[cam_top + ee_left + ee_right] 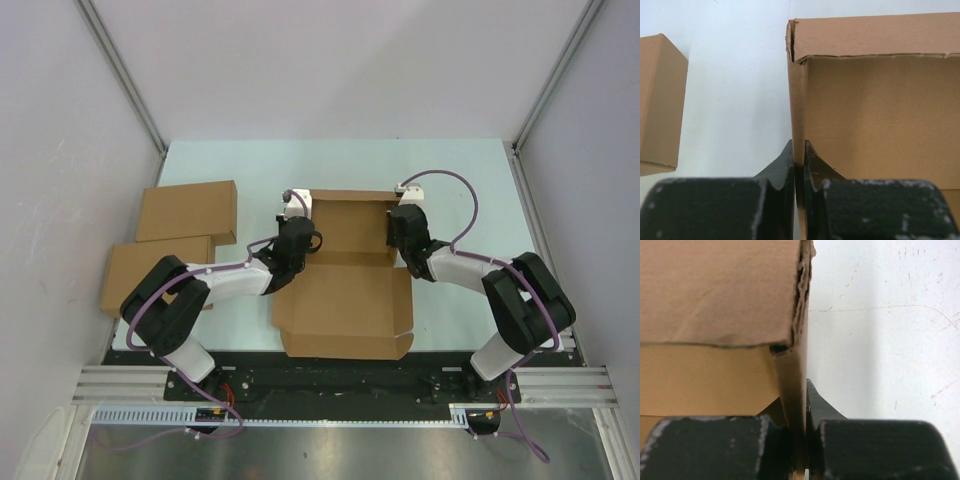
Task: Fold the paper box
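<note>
Left wrist: left claw pinches paper box wall; right claw likewise.

Worktop open right of and behind paper box. Left blocked: far finished box, near finished box under left arm elbow. Lid flap fills near centre. Side walls pinched in jaws of left gripper, right gripper.

paper box: plain brown, unprinted | two spare boxes: same plain brown | table: pale mint | left gripper, right gripper: black, whitish scuffs | left arm, right arm: white and black | cables: purple
</note>
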Tool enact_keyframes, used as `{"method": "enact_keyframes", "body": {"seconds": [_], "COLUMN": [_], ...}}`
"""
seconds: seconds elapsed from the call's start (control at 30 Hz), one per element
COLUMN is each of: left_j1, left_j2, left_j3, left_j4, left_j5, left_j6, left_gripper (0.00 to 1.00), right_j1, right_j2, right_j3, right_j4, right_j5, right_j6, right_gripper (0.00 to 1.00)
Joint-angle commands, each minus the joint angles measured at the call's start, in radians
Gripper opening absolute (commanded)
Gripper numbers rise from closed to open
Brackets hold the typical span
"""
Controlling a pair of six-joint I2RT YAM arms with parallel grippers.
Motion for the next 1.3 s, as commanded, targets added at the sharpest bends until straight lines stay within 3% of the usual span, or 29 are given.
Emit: {"method": "enact_keyframes", "body": {"seconds": [0.0,0.03,0.07,0.1,0.17,0.23,0.33,0.37,0.43,0.6,0.8,0.87,0.9,1.0,1.03,1.13,1.27], "left_j1": [-0.005,-0.005,-0.006,-0.005,-0.006,-0.005,-0.005,-0.005,-0.006,-0.005,-0.006,-0.006,-0.005,-0.006,-0.006,-0.006,-0.005], "left_j2": [-0.006,-0.006,-0.004,-0.004,-0.001,0.0,0.005,0.008,0.011,0.009,0.003,0.002,0.0,0.006,0.008,0.014,0.019], "left_j3": [0.013,0.014,0.016,0.016,0.022,0.02,0.023,0.024,0.027,0.022,-0.018,-0.029,-0.035,-0.049,-0.052,-0.068,-0.078], "left_j4": [0.024,0.017,0.014,0.01,-0.001,-0.004,-0.009,-0.01,-0.018,-0.029,-0.006,0.002,0.005,0.011,0.011,0.031,0.059], "left_j5": [0.006,0.005,0.006,0.005,0.005,0.006,0.006,0.006,0.006,0.003,0.021,0.018,0.018,0.014,0.011,0.011,0.017], "left_j6": [-0.019,-0.022,-0.028,-0.03,-0.039,-0.043,-0.054,-0.056,-0.066,-0.076,-0.095,-0.105,-0.108,-0.122,-0.126,-0.131,-0.134], "left_gripper": [0.0,0.0,0.0,0.0,0.01,0.01,0.01,0.01,0.02,0.09,0.41,0.44,0.43,0.26,0.16,0.02,0.0], "right_j1": [0.02,0.018,0.02,0.021,0.026,0.032,0.037,0.037,0.037,0.038,0.04,0.04,0.041,0.043,0.043,0.046,0.052], "right_j2": [0.005,0.002,-0.002,-0.015,-0.027,-0.039,-0.042,-0.041,-0.036,-0.024,-0.024,-0.026,-0.025,-0.029,-0.029,-0.03,-0.03], "right_j3": [0.027,0.027,0.027,0.027,0.029,0.027,0.027,0.029,0.027,0.026,0.024,0.023,0.024,0.021,0.021,0.017,0.012], "right_j4": [-0.009,-0.012,-0.018,-0.026,-0.047,-0.072,-0.1,-0.106,-0.121,-0.143,-0.14,-0.143,-0.144,-0.144,-0.146,-0.143,-0.141], "right_j5": [0.033,0.033,0.033,0.034,0.048,0.053,0.061,0.062,0.068,0.073,0.076,0.08,0.079,0.084,0.082,0.084,0.091], "right_j6": [-0.004,-0.002,0.002,0.005,0.021,0.028,0.035,0.035,0.044,0.053,0.058,0.059,0.059,0.061,0.061,0.062,0.064], "right_gripper": [0.0,0.06,0.25,0.33,0.41,0.42,0.29,0.14,0.0,0.0,0.0,0.0,0.0,0.0,0.0,0.0,0.0]}}
